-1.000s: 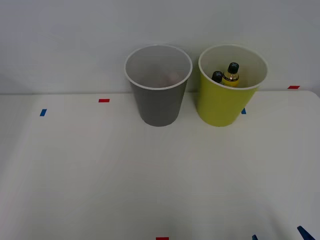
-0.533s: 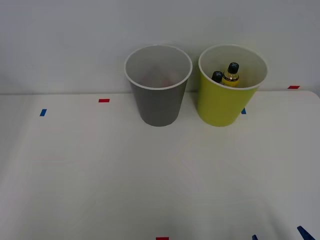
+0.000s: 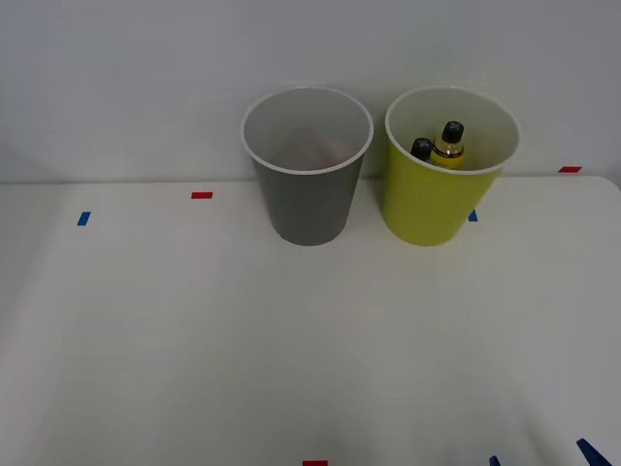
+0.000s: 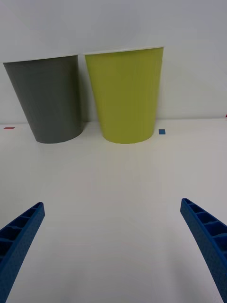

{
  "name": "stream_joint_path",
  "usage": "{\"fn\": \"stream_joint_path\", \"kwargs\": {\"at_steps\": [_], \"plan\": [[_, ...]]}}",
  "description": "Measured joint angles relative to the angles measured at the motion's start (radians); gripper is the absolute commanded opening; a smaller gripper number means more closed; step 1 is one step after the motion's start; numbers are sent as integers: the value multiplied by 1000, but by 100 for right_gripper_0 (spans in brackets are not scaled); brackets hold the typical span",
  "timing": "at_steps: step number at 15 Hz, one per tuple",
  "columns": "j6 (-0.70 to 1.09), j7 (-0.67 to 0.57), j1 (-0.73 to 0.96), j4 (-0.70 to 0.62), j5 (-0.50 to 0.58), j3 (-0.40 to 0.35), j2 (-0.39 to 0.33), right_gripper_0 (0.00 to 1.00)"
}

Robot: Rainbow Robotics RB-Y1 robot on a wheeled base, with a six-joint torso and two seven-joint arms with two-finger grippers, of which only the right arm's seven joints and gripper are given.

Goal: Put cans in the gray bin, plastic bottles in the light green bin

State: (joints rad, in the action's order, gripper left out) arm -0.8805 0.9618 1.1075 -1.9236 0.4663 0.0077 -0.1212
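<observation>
Two bins side by side, jaws spread wide and empty.
The light green bin (image 3: 427, 209) holds black-capped plastic bottles (image 3: 448, 144); the gray bin (image 3: 309, 204) stands just beside it.

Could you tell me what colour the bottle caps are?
Black, on the plastic bottles inside the light green bin; clearest in the front view.

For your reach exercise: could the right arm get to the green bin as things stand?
Probably yes. The open end effector faces the green bin across bare table; nothing stands between them.
</observation>
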Motion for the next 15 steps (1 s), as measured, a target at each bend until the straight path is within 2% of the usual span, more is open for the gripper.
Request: {"fn": "stream_joint_path", "kwargs": {"at_steps": [15], "plan": [[0,0,0,0,0,0,0,100]]}}
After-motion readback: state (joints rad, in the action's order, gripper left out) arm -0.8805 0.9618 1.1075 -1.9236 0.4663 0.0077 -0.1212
